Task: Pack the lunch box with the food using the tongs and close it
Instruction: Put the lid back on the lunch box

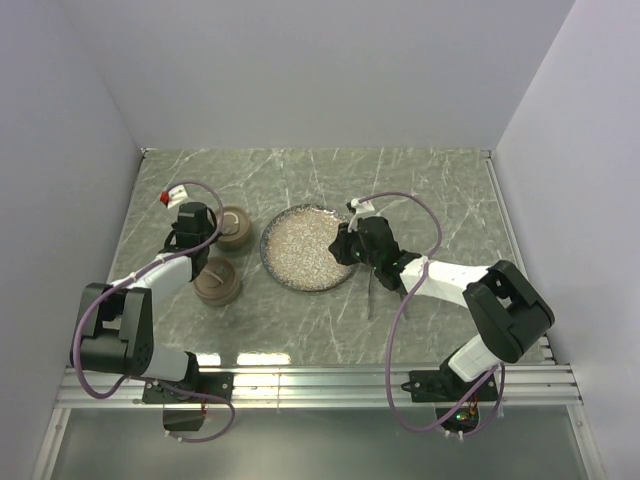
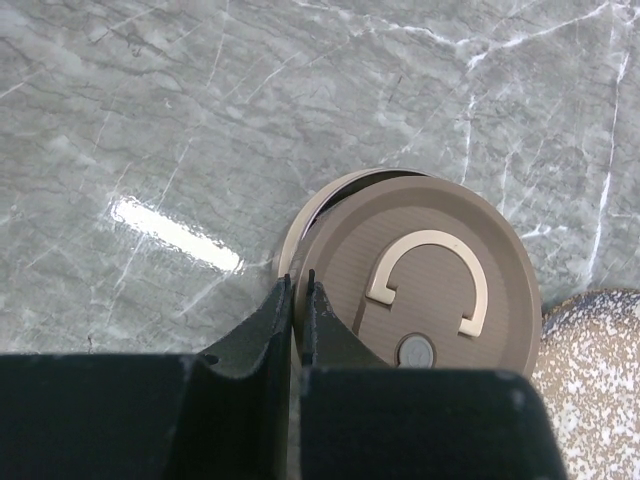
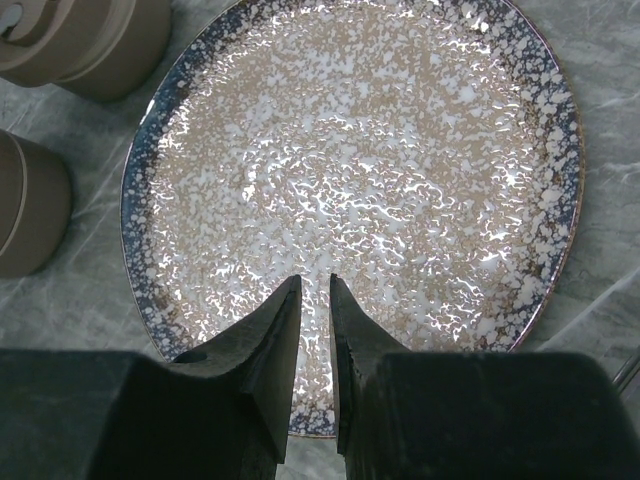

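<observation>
On the grey marble worktop (image 1: 440, 190), the left tool (image 2: 298, 282) is clenched, the rim of a brown lid (image 2: 420, 270) between its tips. The right tool (image 3: 315, 285), slightly parted and empty, hangs over a speckled plate (image 3: 350, 150).

A robotics lab test cell, not a home or kitchen — plain white panels (image 1: 300, 70) box in a grey marble-patterned tabletop (image 1: 430, 190) on the left, far and right. 2 cabled robot arms, the left arm (image 1: 160, 275) and the right arm (image 1: 455, 280), are bolted to an aluminium rail (image 1: 320, 378) at the near edge.
</observation>
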`<act>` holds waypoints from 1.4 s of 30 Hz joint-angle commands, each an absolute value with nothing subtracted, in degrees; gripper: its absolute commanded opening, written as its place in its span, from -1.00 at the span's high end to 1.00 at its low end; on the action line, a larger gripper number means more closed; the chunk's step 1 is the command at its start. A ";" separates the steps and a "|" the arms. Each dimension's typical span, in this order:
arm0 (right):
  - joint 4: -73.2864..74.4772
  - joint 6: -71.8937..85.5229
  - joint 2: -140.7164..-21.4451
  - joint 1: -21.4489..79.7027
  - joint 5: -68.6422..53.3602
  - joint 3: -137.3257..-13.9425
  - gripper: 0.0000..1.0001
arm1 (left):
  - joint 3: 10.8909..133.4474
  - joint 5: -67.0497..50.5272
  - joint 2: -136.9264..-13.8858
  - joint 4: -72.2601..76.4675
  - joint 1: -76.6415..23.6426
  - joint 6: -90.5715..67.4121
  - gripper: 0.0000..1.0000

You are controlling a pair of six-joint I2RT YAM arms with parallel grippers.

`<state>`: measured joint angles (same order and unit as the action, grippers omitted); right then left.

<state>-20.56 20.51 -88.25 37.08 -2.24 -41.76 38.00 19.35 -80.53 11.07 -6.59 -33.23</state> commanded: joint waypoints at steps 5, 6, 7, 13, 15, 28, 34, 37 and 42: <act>-22.76 20.13 -85.43 36.74 -2.02 -40.69 0.50 | 41.57 19.51 -82.53 12.75 -5.80 -33.49 0.99; -22.76 20.13 -85.26 36.74 -2.02 -40.61 0.50 | 41.83 19.69 -82.79 12.83 -5.71 -33.49 0.99; -22.76 20.13 -85.25 36.74 -2.02 -40.52 0.49 | 41.92 19.60 -82.97 12.75 -5.63 -33.49 0.99; -22.68 20.04 -84.55 36.83 -1.85 -40.08 0.50 | 41.84 19.16 -82.79 12.66 -4.92 -33.75 0.99; -22.76 20.04 -84.29 36.74 -1.76 -39.99 0.50 | 42.01 18.64 -83.23 12.39 -4.57 -33.84 0.99; -22.68 20.04 -83.24 36.65 -1.58 -39.20 0.50 | 42.71 16.79 -84.11 11.51 -3.08 -34.28 0.99; -22.68 20.04 -82.71 36.74 -1.50 -38.76 0.50 | 43.86 15.82 -85.34 10.81 -3.08 -33.58 0.99; -22.68 20.04 -82.36 36.74 -1.41 -38.58 0.50 | 43.86 15.91 -85.34 10.55 -3.08 -33.66 0.99; -22.68 20.04 -81.83 36.74 -1.14 -38.15 0.50 | 43.77 15.47 -85.26 10.46 -3.08 -33.58 0.92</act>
<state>-20.53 20.51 -84.42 37.08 -2.15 -38.83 41.78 16.36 -85.23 9.91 -3.40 -33.71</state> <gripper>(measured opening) 0.252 0.078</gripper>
